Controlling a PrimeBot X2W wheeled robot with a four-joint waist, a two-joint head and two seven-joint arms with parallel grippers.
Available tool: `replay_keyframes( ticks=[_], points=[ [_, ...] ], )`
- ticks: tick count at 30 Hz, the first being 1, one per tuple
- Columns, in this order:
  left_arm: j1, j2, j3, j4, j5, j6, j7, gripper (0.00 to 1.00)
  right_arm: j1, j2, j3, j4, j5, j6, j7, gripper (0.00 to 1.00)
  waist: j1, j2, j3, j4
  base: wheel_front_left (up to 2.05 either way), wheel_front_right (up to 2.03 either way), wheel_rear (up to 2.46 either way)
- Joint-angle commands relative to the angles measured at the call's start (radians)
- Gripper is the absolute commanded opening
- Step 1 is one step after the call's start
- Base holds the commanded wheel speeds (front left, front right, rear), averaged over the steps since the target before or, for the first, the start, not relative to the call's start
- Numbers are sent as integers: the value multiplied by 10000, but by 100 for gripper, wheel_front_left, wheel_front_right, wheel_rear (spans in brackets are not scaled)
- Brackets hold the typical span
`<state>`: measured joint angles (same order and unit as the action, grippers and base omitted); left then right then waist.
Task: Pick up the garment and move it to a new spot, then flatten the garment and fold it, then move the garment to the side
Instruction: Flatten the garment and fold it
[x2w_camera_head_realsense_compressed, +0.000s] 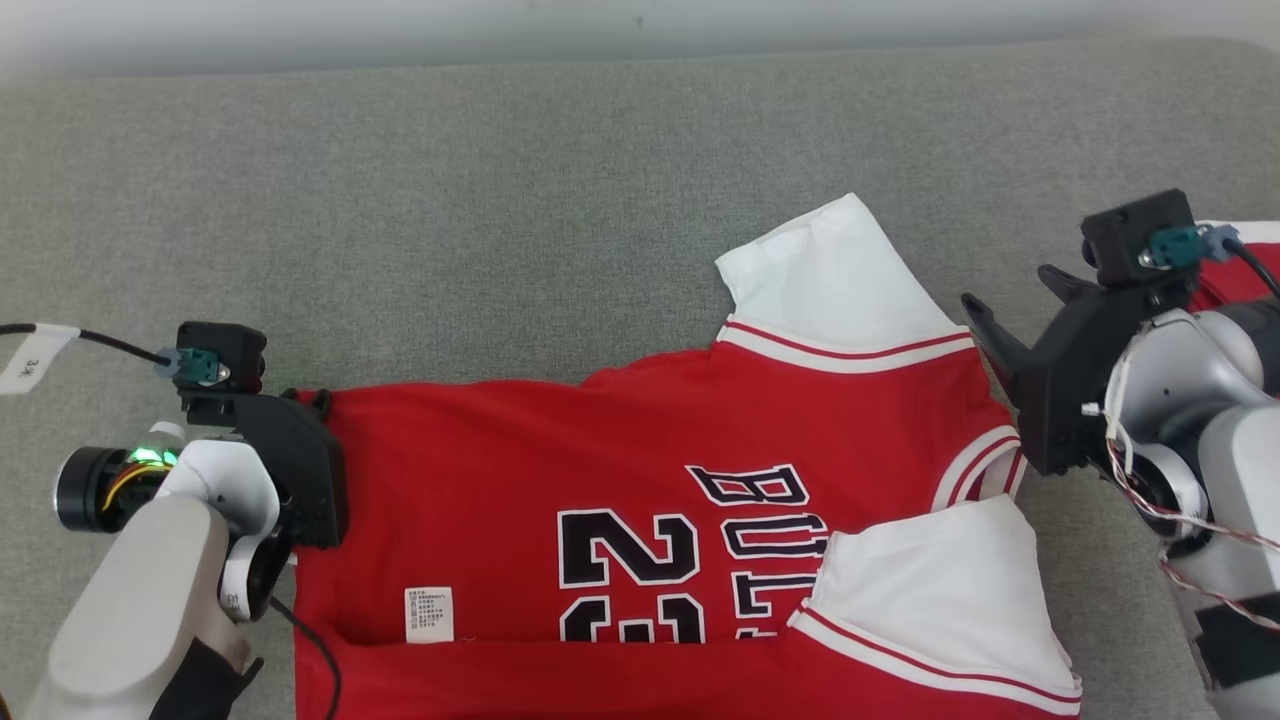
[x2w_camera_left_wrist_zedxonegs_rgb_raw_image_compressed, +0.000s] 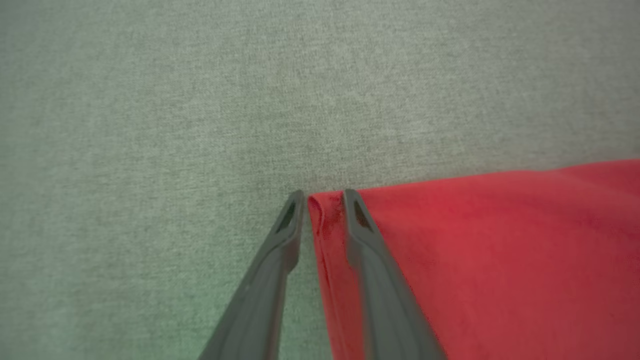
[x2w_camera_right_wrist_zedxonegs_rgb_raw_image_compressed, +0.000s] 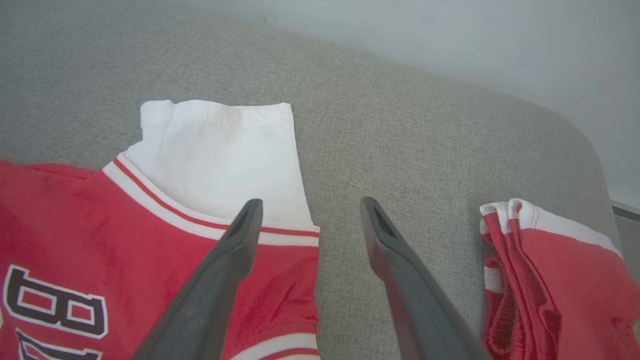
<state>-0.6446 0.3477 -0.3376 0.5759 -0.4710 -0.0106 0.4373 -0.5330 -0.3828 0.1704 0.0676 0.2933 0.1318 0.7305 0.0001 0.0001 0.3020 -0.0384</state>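
Head view: a red short-sleeved jersey with white sleeves and black-and-white lettering (x2w_camera_head_realsense_compressed: 650, 450) lies spread on a grey woven fabric surface (x2w_camera_head_realsense_compressed: 500, 200). The left gripper (x2w_camera_head_realsense_compressed: 305, 450) sits at the jersey's left corner, and the right gripper (x2w_camera_head_realsense_compressed: 1008, 287) stands beside its right shoulder, fingers spread wide. Left wrist view: the two dark fingers (x2w_camera_left_wrist_zedxonegs_rgb_raw_image_compressed: 360, 235) stand narrowly apart astride the red hem corner; whether they pinch it cannot be told. Right wrist view: the fingers (x2w_camera_right_wrist_zedxonegs_rgb_raw_image_compressed: 235, 240) are wide apart above the sleeve edge, holding nothing. A bunched red and white cloth (x2w_camera_right_wrist_zedxonegs_rgb_raw_image_compressed: 550, 280) lies nearby.
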Motion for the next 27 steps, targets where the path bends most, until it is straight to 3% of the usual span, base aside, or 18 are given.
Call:
replay_keyframes(
  ticks=[1, 2, 16, 27],
  points=[
    [-36, -28, -55, 227, -30, -27, 90, 11, -345, -69, 194, 219, 66, -27, 42, 100, -1, -1, 139, 16, 0, 0, 0],
    [-48, -58, -66, 269, -60, -55, 131, 0, -531, -124, 301, 374, 106, -27, 86, 100, -1, -1, 191, 41, 0, 0, 0],
    [-417, -263, 99, -172, -652, -376, -16, 0, -3549, -678, 1384, 2972, -281, -27, 677, 100, -1, -1, 818, 704, 0, 0, 0],
    [-598, -683, -9, -1076, -881, -400, -225, 0, -4857, -661, 1845, 5025, 1, -27, 301, 100, -1, -1, 1859, 1542, 0, 0, 0]
  ],
)
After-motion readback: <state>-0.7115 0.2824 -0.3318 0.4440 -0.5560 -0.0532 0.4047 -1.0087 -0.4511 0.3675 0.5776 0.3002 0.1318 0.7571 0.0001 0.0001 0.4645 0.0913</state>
